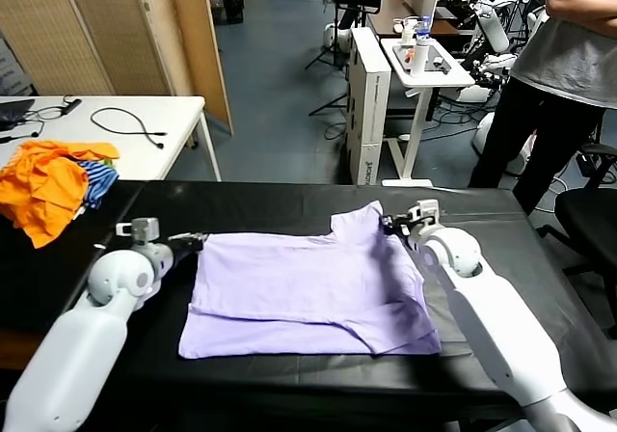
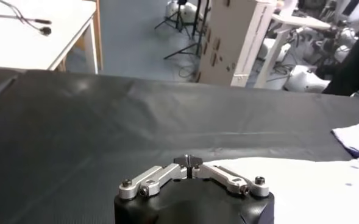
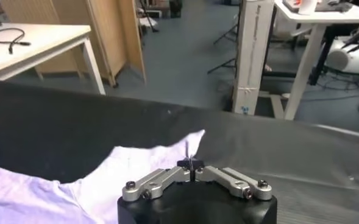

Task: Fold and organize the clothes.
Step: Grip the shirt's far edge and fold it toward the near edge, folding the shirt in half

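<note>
The clothes are one pale lavender T-shirt (image 1: 308,287) lying flat on the black table (image 1: 270,201), its lower part folded over. My left gripper (image 1: 193,241) is at the shirt's far left corner. In the left wrist view that gripper (image 2: 190,162) is shut, with the edge of the shirt (image 2: 301,182) running up to its tips. My right gripper (image 1: 388,225) is at the far right sleeve. In the right wrist view this gripper (image 3: 190,163) is shut on a thin ridge of the shirt (image 3: 124,167) that stands up between its tips.
Bright orange garments (image 1: 43,186) and a blue-striped cloth (image 1: 96,183) are piled at the table's far left. A white table (image 1: 106,128) with a cable stands behind. A white cart (image 1: 424,66), a person (image 1: 569,66) and a chair (image 1: 593,220) are at the back right.
</note>
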